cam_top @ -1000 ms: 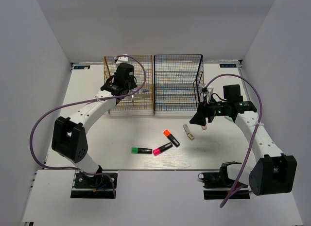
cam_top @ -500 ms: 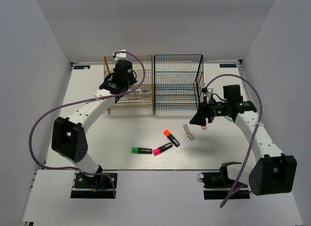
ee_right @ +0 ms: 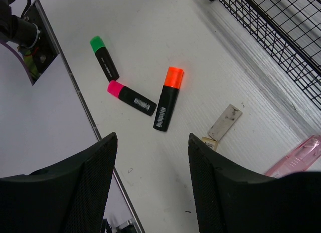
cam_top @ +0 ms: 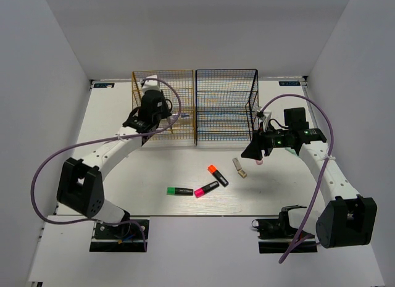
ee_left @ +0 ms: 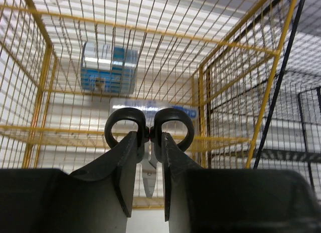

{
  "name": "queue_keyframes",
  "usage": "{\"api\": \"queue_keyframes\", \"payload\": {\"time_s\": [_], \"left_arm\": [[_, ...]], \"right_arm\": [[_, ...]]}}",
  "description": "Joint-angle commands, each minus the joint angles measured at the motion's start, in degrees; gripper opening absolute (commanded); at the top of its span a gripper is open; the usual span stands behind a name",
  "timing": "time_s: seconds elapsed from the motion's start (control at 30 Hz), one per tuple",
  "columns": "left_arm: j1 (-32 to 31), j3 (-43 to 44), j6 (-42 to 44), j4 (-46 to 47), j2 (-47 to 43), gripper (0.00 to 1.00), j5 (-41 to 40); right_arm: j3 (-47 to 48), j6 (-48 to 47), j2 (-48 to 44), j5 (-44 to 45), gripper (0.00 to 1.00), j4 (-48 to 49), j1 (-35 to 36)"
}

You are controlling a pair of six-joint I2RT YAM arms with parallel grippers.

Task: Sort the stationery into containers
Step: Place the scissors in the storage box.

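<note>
**Left tool** [ee_left: 149,143]: closed on the black-handled scissors [ee_left: 174,111], pinching them where the two handle loops meet, with the blade hanging downward. The tool is at the golden-yellow rack [cam_top: 180,77], whose wires frame the wrist view on both sides. A blue tub [ee_left: 109,67] lies on a tier beyond.

**Right tool** [ee_right: 150,143]: open and empty, hovering above the surface [ee_right: 150,32] near the black rack [cam_top: 225,105].

**Unsorted on the surface:** green highlighter [ee_right: 104,57], pink highlighter [ee_right: 131,97], orange highlighter [ee_right: 168,97], a beige piece [ee_right: 224,122] and a pink piece [ee_right: 301,155].

**Judgement:** the step in hand is depositing the scissors.

**Recommendation:** keep the blade clear of the tier wires and lower until the scissors rest on a shelf, then release. A drop from height risks the tip snagging in the mesh.
</note>
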Motion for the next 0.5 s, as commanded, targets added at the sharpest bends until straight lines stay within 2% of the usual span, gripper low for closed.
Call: {"api": "queue_keyframes", "payload": {"time_s": [0.0,0.3,0.47], "left_arm": [[0.2,-4.2,-0.1,4.9,-6.4,0.02,1.5],[0.1,-14.7,-0.5,13.1,-13.0,0.00,0.8],[0.3,-17.5,-0.5,15.7,-14.9,0.00,0.2]], "right_arm": [[0.8,-0.8,-0.1,-1.7,0.62,-0.3,-0.4],[0.8,-0.8,0.1,-1.7,0.62,-0.5,-0.4],[0.8,-0.8,0.4,-1.9,0.62,-0.4,-0.4]]}}
